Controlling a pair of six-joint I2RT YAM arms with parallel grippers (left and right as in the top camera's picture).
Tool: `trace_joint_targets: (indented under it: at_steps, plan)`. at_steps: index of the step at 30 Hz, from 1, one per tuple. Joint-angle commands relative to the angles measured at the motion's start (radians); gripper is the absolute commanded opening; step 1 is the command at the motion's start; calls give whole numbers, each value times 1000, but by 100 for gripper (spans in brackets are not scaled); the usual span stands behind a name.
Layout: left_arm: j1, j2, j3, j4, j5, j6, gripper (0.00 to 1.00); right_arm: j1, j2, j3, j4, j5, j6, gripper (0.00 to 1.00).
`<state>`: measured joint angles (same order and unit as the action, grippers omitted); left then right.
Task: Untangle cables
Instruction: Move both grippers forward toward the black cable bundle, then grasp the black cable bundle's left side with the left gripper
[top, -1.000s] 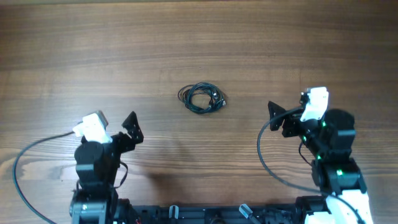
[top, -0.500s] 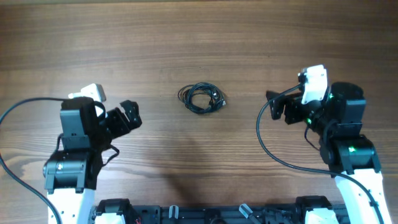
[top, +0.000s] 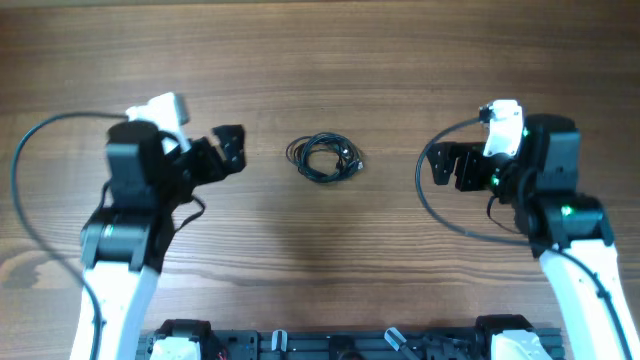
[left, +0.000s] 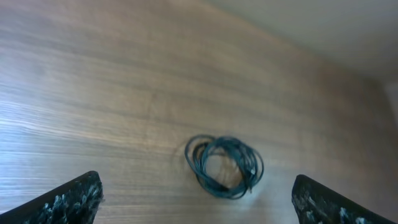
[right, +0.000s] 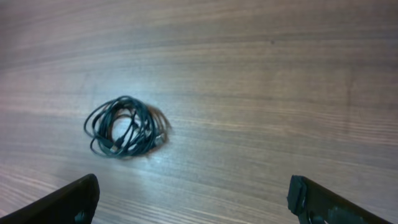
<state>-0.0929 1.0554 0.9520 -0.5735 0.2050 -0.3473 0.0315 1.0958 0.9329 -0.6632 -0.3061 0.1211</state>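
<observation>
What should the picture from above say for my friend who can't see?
A small tangle of thin dark cables lies in the middle of a wooden table. The left claw and the right claw flank it, both open, neither touching it.

**Cables lying between my two hands**

I am holding my left hand over the bench, to the left of the cables, and my right hand to their right. The cables are lying on the bench in one small coiled bundle, roughly midway between the two hands and apart from both. Each hand is pointing inward toward the bundle, which is sitting ahead of its fingers and touching neither.
</observation>
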Motion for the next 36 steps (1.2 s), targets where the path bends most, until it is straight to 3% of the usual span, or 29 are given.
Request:
trace_joint_targets:
  at_steps: [1, 6, 12, 21, 36]
  plan:
    - [-77, 120, 45, 1, -50, -62, 100, 5, 42, 112, -51, 14, 9, 100]
    - [-129, 241, 45, 0, -50, -229, 100, 5, 42, 114, 52, -139, 40, 100]
    - [-180, 361, 45, 42, -50, -400, 97, 5, 52, 114, 93, -135, 88, 100]
    - [-258, 520, 45, 121, -167, -455, 85, 5, 87, 112, 81, -135, 113, 100]
    - [-332, 678, 45, 244, -177, -503, 82, 5, 100, 112, 78, -136, 118, 95]
